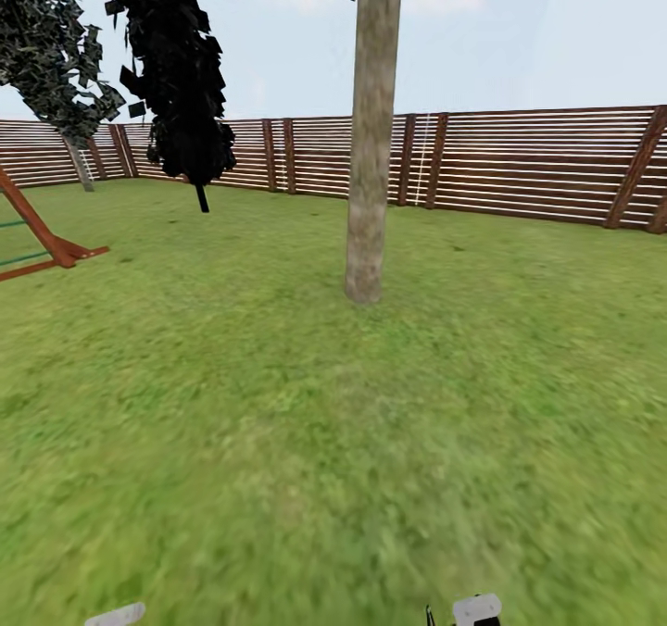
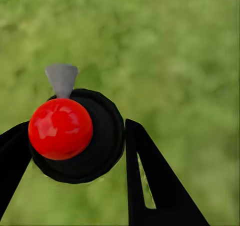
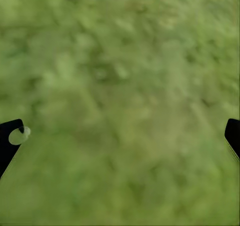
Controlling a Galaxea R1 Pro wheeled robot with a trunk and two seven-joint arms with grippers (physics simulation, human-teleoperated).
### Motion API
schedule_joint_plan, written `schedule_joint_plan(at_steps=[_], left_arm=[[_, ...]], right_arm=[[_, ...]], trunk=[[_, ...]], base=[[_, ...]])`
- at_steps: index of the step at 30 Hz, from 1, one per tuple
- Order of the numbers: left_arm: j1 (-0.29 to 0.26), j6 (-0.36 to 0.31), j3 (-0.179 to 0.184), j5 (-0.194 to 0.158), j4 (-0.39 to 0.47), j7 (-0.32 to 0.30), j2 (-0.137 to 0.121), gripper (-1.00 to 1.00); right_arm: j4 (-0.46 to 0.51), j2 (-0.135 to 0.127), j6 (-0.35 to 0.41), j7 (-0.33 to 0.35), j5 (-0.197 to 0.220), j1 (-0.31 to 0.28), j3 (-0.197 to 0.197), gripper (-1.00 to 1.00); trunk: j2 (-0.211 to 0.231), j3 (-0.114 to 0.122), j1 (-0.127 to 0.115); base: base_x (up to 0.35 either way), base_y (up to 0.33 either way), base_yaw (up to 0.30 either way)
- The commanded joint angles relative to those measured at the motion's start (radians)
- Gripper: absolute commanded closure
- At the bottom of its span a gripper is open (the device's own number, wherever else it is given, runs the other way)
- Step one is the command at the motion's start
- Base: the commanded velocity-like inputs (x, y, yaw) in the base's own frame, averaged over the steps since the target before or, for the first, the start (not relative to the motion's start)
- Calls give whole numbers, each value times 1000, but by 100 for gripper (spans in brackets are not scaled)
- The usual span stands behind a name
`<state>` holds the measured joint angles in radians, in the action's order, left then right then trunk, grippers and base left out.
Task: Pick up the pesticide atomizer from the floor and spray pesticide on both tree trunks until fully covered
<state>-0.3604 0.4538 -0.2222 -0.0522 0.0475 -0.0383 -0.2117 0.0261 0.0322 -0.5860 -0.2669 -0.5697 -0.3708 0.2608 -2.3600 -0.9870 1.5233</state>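
My left gripper (image 2: 75, 142) is shut on the pesticide atomizer (image 2: 102, 136), a round black body with a shiny red ball cap (image 2: 60, 128) and a grey cone nozzle (image 2: 62, 78), held over grass. My right gripper (image 3: 122, 131) is open above bare lawn, nothing between its fingers. In the head view a tall tree's thick grey-brown trunk (image 1: 371, 144) rises from the grass straight ahead, some way off. A second such tree (image 1: 56, 43) stands far back at the left by the fence, its trunk (image 1: 80, 165) small in the distance.
A near-black narrow tree (image 1: 181, 70) stands at the back left. A brown slat fence (image 1: 537, 163) rings the lawn (image 1: 306, 441). A red-brown wooden frame (image 1: 46, 242) sits at the left edge. Open grass lies between me and the near trunk.
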Motion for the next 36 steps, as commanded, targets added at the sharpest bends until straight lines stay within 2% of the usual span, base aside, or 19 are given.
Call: schedule_joint_plan(at_steps=[1,36], left_arm=[[0,0,0,0,0,0,0,100],[0,-1,0,0,0,-10,0,100]], right_arm=[[0,0,0,0,0,0,0,-100],[0,0,0,0,0,0,0,-100]], trunk=[[0,0,0],[0,0,0]], base=[[339,0,0],[339,0,0]])
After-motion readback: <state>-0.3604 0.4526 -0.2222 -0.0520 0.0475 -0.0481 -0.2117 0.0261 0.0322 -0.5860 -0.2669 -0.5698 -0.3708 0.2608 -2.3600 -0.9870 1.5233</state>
